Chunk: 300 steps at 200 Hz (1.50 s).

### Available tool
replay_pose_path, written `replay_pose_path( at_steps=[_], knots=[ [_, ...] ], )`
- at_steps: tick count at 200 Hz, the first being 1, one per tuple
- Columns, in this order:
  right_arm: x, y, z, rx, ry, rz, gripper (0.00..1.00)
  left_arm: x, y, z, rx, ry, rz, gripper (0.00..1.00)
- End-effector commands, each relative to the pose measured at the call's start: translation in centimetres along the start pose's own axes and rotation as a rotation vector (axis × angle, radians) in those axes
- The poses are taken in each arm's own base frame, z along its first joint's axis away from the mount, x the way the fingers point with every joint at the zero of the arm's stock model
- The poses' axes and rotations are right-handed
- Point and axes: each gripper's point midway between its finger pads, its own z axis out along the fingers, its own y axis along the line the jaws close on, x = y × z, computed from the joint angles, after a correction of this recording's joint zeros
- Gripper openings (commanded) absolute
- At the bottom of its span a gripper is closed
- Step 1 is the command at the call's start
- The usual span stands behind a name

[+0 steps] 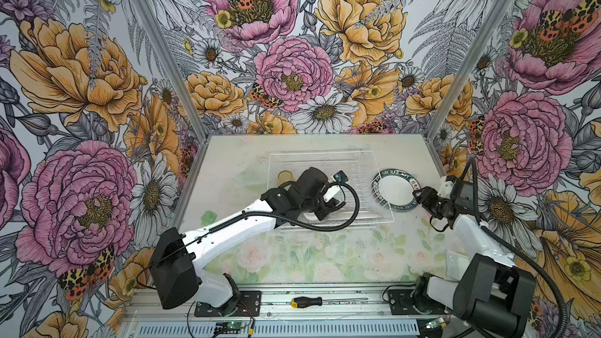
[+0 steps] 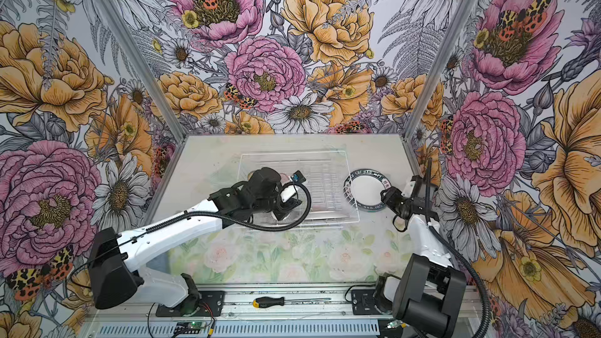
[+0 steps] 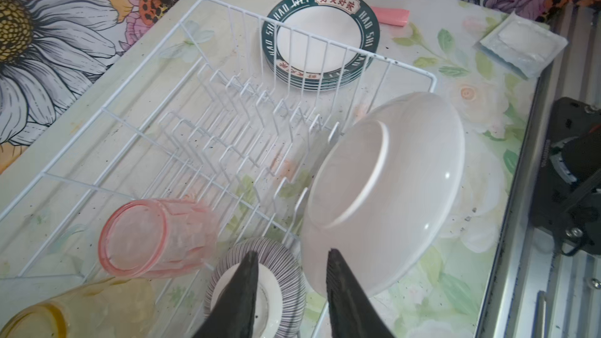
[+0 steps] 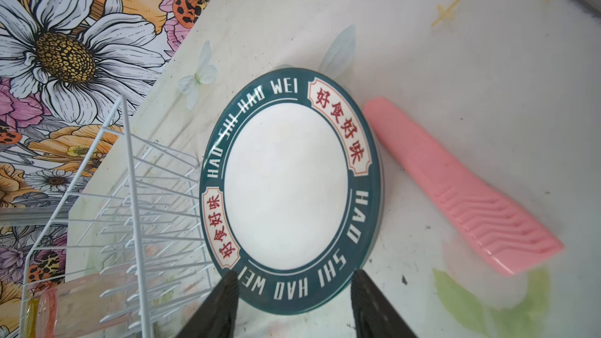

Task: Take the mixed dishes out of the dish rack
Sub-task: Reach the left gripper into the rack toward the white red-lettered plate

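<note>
Left gripper (image 3: 289,255): jaws partly open, nothing held. It hovers over the ribbed bowl (image 3: 276,250), which sits base-up in the dish rack (image 3: 208,118). White bowl (image 3: 383,190) stands on edge in a slot just beside it. Pink tumbler (image 3: 156,238) stands upside down in the rack, amber tumbler (image 3: 48,313) beside it. Right gripper (image 4: 294,276): jaws wide, empty, above the near rim of the plate stack (image 4: 286,190). Stack sits on the table (image 4: 455,43), outside the rack and just beside it
</note>
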Motion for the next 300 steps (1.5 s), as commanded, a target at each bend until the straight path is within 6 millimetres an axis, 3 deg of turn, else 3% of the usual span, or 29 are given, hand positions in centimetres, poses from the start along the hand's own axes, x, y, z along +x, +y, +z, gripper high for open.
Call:
replay_pose_path(
  at_steps=[1,67,128,182,205,300],
  knots=[
    [-1.9,1.6,-1.9,0.013,-0.063,-0.066,0.58,-0.5,0.0,-0.7,-0.047,0.021,0.113,0.38],
    [-2.5,3.4,-3.2,-0.021,-0.096,-0.091,0.58,-1.4,-4.8,-1.1,-0.022,0.006,0.288,0.39],
    [-2.6,3.9,-3.3,-0.034,-0.101,-0.095,0.58,-1.7,-6.4,1.0,0.019,0.038,0.324,0.40],
    [-2.5,4.1,-3.4,-0.041,-0.100,-0.098,0.58,-1.7,-6.3,3.4,-0.008,0.092,0.355,0.39],
    [-2.4,4.0,-3.3,-0.041,-0.097,-0.098,0.58,-1.6,-5.1,4.1,-0.082,0.119,0.370,0.39],
    [-2.0,3.7,-3.1,-0.034,-0.090,-0.098,0.59,-2.2,-2.8,5.0,-0.220,0.149,0.392,0.32]
  ],
)
